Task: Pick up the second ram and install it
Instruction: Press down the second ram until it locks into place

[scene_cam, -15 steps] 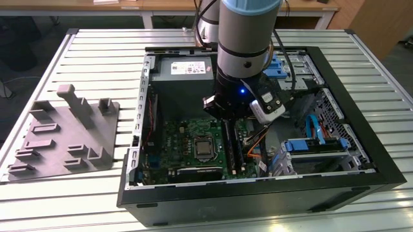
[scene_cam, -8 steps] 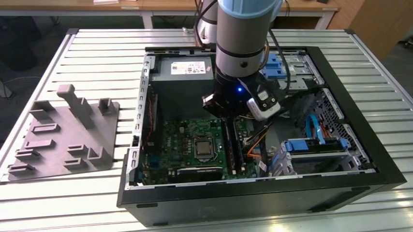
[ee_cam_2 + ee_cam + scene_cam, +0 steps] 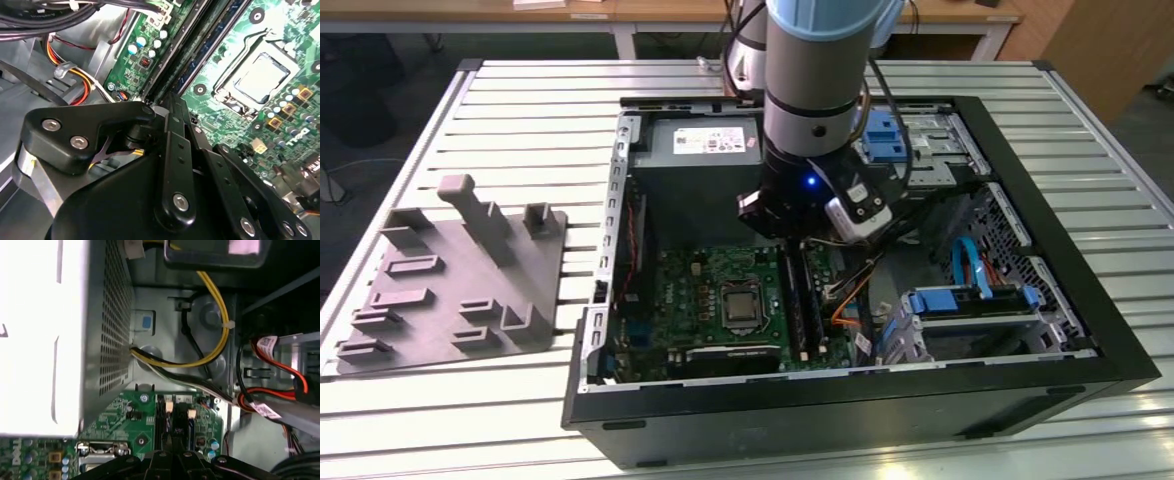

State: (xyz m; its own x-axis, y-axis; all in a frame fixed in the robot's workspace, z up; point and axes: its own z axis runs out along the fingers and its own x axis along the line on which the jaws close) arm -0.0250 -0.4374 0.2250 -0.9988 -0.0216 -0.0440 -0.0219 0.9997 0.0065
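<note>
while the arm reaches down into the open computer case [image 3: 1067, 330], the gripper [image 3: 172, 107] hangs just above the long black memory slots [image 3: 798, 300] of the green motherboard [image 3: 700, 295], beside the processor socket [image 3: 260, 77]. its black fingers [image 3: 175, 145] sit drawn close together, though i cannot tell for sure whether the second ram is between them. the grey fixture tray [image 3: 454, 290] lies on the table at the exterior view's left.

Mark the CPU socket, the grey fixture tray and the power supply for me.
CPU socket [image 3: 261, 76]: second wrist view, on the metal lid's centre.
Grey fixture tray [image 3: 454, 290]: exterior view, on its flat base.
Power supply [image 3: 700, 160]: exterior view, on its grey top face.
</note>
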